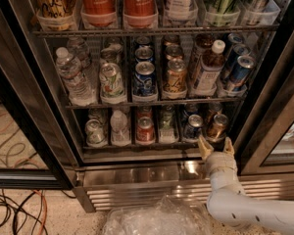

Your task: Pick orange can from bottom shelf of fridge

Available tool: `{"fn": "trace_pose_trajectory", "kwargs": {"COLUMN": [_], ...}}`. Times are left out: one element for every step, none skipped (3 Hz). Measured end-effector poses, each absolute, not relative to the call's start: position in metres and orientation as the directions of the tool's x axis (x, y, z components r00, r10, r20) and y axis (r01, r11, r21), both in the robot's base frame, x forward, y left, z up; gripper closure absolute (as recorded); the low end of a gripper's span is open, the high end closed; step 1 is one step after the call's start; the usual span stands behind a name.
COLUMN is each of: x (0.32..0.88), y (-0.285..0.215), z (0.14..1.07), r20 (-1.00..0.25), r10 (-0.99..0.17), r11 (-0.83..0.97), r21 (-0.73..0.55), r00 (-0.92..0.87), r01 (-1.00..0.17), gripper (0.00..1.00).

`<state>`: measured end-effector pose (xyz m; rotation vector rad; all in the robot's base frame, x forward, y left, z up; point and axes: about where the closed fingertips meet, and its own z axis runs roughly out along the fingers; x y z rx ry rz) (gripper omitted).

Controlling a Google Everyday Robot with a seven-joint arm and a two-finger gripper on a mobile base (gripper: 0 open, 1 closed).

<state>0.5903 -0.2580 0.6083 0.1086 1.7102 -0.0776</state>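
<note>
Pincer [216, 148]: spread, empty, just below orange can [217, 126] at bottom shelf [127, 146] front. Risk: finger clipping neighbouring blue can [192, 128], toppling either; lanes tight.

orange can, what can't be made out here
Camera view:
- Back of the orange can: turned away from the camera at the bottom shelf right end.
- Back rows there: hidden by front cans.
- Tops of the Coca-Cola cans: cut off by the upper edge.
</note>
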Motion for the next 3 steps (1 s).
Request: {"fn": "trace_pose_trajectory", "kwargs": {"x": [0.598,0.607,0.615], "y": [-0.261,-0.265,-0.273], "z": [0.608,0.609,0.607], "r20": [-0.992,-0.994,-0.994], "r10": [0.019,0.027,0.038], "r11": [0.993,0.995,0.994], "r21": [0.005,0.015,0.027], "r00": [-0.123,-0.109,-0.102], "r01": [0.114,0.103,0.106], "gripper": [0.32,0.31,0.32]}}
